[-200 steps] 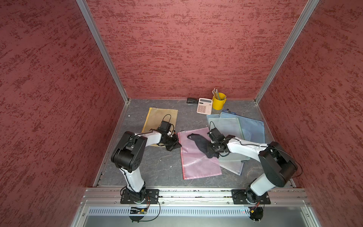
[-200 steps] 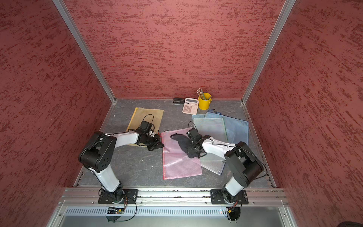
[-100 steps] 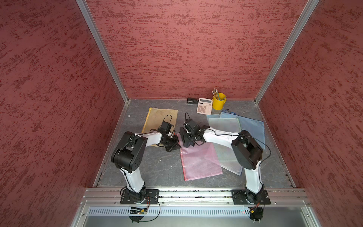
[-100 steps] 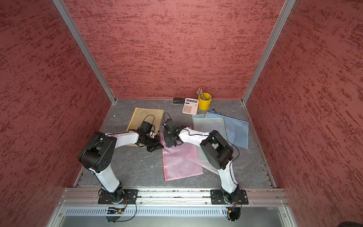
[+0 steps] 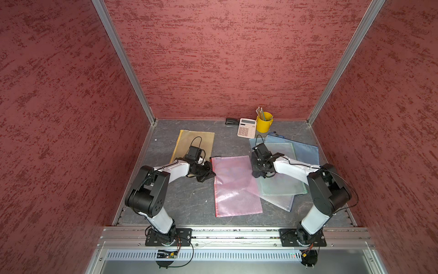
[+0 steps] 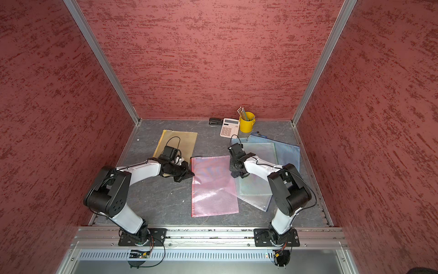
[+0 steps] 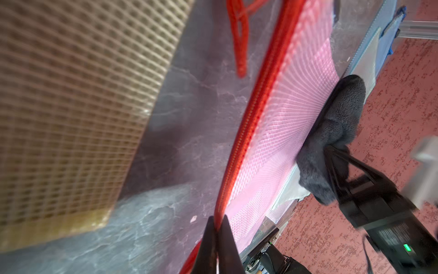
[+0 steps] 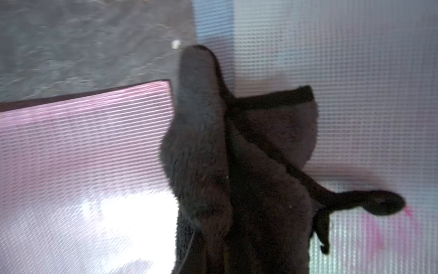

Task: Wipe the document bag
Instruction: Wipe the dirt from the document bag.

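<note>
A pink mesh document bag (image 5: pixel 234 185) (image 6: pixel 213 185) lies flat mid-table, its red zipper edge toward the left arm. In the left wrist view my left gripper (image 7: pixel 216 227) is shut on that red zipper edge (image 7: pixel 248 123); it sits at the bag's left edge near the far corner (image 5: pixel 211 174). My right gripper (image 5: pixel 262 166) (image 6: pixel 238 166) is shut on a dark grey cloth (image 5: pixel 256 175) (image 8: pixel 237 166). The cloth rests at the pink bag's right edge, partly on the pale bag beside it. In the right wrist view the cloth hides the jaws.
A pale green bag (image 5: pixel 282 185) and a blue bag (image 5: pixel 301 151) overlap to the right of the pink one. A yellow mesh bag (image 5: pixel 195 142) lies behind the left arm. A calculator (image 5: pixel 246 128), stapler (image 5: pixel 231 121) and yellow pencil cup (image 5: pixel 264 121) stand by the back wall.
My right gripper swept the cloth left across the pink bag toward the left gripper, then back to the bag's right edge. The left gripper has kept hold of the zipper edge and drawn it slightly up and to the left.
</note>
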You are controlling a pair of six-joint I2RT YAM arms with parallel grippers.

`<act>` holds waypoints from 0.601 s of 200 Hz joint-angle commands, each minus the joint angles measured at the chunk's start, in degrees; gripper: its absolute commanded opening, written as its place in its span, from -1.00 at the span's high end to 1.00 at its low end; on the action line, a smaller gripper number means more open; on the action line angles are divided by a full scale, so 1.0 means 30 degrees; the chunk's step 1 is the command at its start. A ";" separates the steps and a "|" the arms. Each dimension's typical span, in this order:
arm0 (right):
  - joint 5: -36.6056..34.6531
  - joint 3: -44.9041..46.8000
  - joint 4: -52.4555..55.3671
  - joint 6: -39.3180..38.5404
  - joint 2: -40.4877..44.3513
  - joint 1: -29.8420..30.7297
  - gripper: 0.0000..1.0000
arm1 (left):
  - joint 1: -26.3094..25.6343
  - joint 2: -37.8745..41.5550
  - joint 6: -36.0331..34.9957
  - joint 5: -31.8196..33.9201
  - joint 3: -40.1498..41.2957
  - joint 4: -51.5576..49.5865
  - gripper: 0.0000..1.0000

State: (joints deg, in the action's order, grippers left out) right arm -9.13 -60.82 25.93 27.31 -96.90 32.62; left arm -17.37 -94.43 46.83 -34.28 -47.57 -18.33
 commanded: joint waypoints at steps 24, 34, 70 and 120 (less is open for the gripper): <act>0.1788 -0.3497 -0.1246 -0.0223 -0.0911 0.7177 1.00 | 0.0017 -0.0377 -0.0350 0.0181 0.0067 0.0012 1.00; 0.1697 -0.3142 -0.1483 0.0120 -0.1703 0.8242 1.00 | 0.0017 -0.0550 -0.0454 0.0257 0.0008 0.0072 1.00; 0.2304 0.2057 -0.3469 0.3530 -0.1181 1.0356 1.00 | -0.0012 -0.1152 -0.0698 0.0433 -0.0314 -0.0012 1.00; 0.2011 0.8914 0.0309 1.1802 0.4395 1.4635 1.00 | 0.0088 -0.1366 -0.1440 0.0801 -0.0772 -0.0644 1.00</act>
State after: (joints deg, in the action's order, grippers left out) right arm -5.19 -41.41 12.29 47.07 -89.25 69.63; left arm -17.56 -97.62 44.86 -33.78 -47.86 -20.53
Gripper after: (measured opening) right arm 0.071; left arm 0.055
